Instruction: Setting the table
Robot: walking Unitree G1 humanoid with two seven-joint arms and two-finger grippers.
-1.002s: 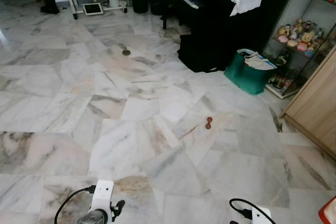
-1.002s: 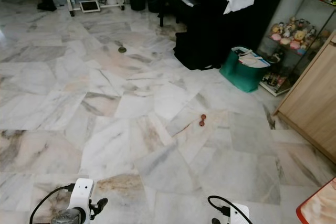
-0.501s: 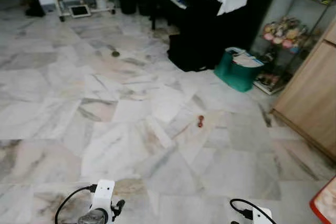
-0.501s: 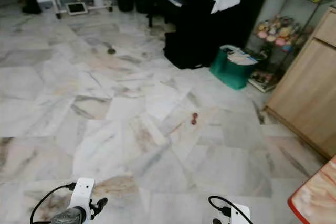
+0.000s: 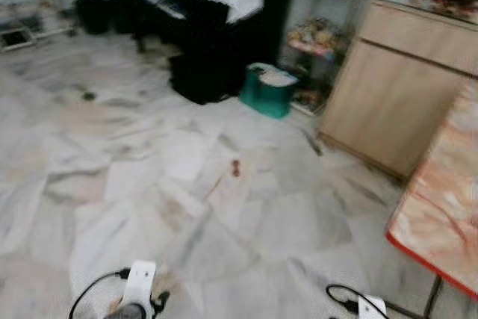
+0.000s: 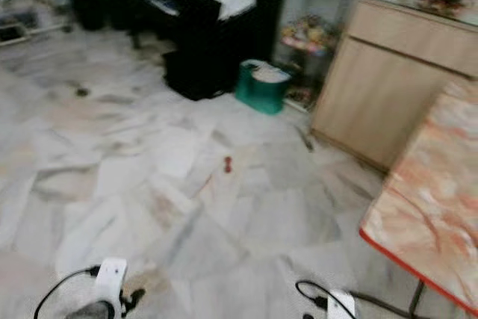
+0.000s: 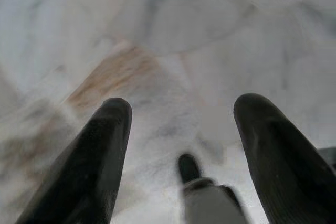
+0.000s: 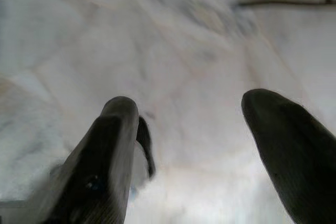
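Open marble floor (image 5: 149,184) lies ahead of me, broken by one small red object (image 5: 236,168). My right is blocked by the red-edged table (image 6: 426,207); the wooden cabinet (image 5: 388,102), green bag (image 5: 265,91) and black piano (image 5: 202,28) close the far side.

l tool (image 7: 181,124) open, empty | r tool (image 8: 189,124) open, empty | arms low
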